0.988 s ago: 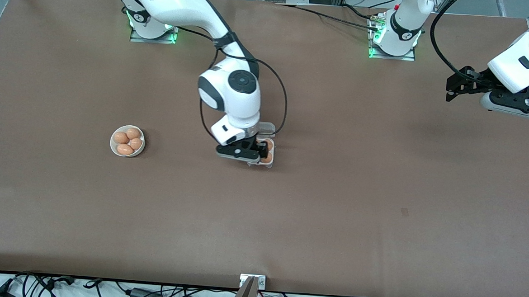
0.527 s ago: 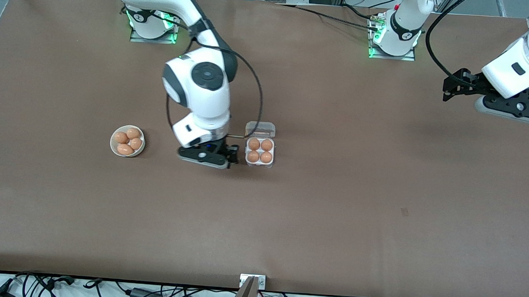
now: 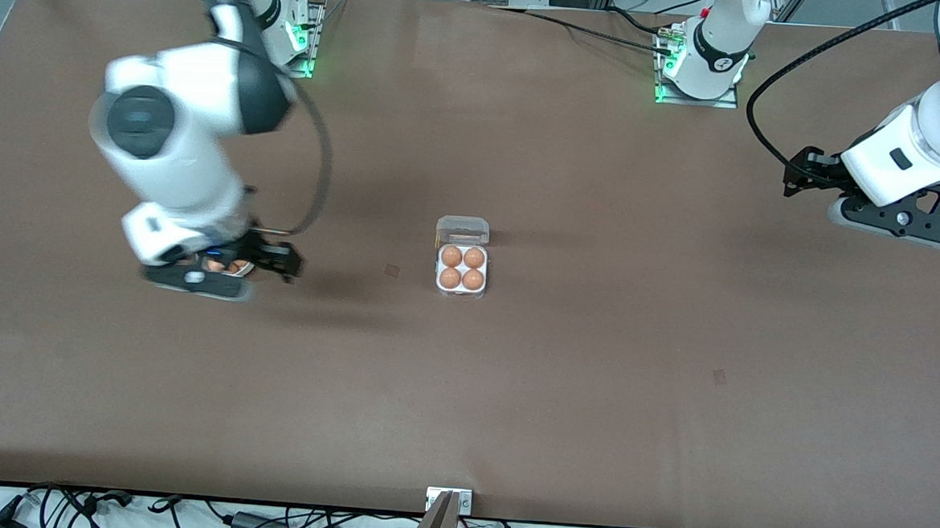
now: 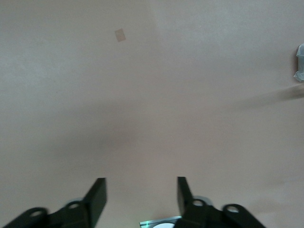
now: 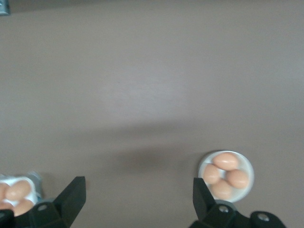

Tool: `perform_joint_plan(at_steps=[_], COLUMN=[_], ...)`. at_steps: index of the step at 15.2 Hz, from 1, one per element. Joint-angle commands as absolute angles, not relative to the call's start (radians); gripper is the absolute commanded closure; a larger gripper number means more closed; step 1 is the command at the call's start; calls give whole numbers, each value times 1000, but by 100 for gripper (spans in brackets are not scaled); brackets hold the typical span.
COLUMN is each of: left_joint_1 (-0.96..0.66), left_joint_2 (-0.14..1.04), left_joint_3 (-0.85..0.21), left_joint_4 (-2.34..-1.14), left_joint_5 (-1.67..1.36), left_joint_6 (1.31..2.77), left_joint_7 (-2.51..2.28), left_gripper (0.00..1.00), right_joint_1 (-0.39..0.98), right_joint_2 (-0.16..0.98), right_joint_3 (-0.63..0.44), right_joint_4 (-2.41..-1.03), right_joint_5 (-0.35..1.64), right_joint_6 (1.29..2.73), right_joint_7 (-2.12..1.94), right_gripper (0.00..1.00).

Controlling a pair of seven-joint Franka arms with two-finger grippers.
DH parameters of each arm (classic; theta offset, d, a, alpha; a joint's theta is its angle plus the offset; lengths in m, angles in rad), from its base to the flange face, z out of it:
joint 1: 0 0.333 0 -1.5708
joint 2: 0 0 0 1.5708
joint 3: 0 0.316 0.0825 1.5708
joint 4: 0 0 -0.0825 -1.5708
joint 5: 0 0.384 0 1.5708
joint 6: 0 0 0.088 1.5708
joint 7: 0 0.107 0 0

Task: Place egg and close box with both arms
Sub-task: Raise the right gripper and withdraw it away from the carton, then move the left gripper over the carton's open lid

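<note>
Your right claw (image 5: 137,190) hangs with its fingers (image 5: 71,192) spread wide and nothing between them, high over the worktop (image 3: 592,383) toward the right arm's end. The white bowl (image 5: 251,173) lies just beside one fingertip, not between the two, and holds four loose eggs (image 5: 226,175). In the front view that claw (image 3: 281,260) and its wrist cover most of the bowl. From there the box (image 3: 460,290) sits well apart, toward the middle of the worktop. All four of its cups are filled, so the egg (image 3: 452,256) you are placing is in the box among three that look the same, and you cannot tell which one it is. The clear lid (image 3: 463,231) is open, lying flat on the edge of the box farther from the front camera. Your left claw (image 3: 796,172) waits in the air over bare worktop toward the left arm's end, well apart from the box. Its fingers (image 4: 97,190) stand apart and empty, with only a corner of the lid at the edge of the left wrist view.
</note>
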State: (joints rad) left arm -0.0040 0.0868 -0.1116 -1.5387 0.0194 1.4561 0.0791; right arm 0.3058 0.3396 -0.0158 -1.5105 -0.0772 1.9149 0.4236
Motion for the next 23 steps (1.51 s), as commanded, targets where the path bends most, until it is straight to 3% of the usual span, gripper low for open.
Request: perform_joint_plan(at_steps=[1,5,10,13,18,23], left_joint_1=[-2,-14,-14,-14,-34,-210], left_joint_2=[97,97,97,133,248,389], left_joint_3=[-117,-130,-219,-332,-535,-540], left_joint_4=[-1505,-1509,-1555,-1563,-1563,-1562], left_joint_5=[25,23,-23,-41,-34,-20], left_joint_6=[1393,1371,1365,1409,1543,1728], left_joint_7=[103,100,78,-82,-377,-625], left_gripper=[99,99,99,99,99,99], right_joint_1=[191,20,-139,-140,-61,-38], right_joint_2=[258,152,43,41,54,54], right_joint_3=[0,2,35,34,29,44], right_joint_4=[-1532,-1543,-1534,-1531,-1531,-1531], right_joint_5=[-32,-32,-34,-2,-51,-41], right_joint_6=[1829,1738,1590,1484,1555,1582], right_joint_7=[252,147,117,129,123,138], right_gripper=[0,0,0,0,0,0])
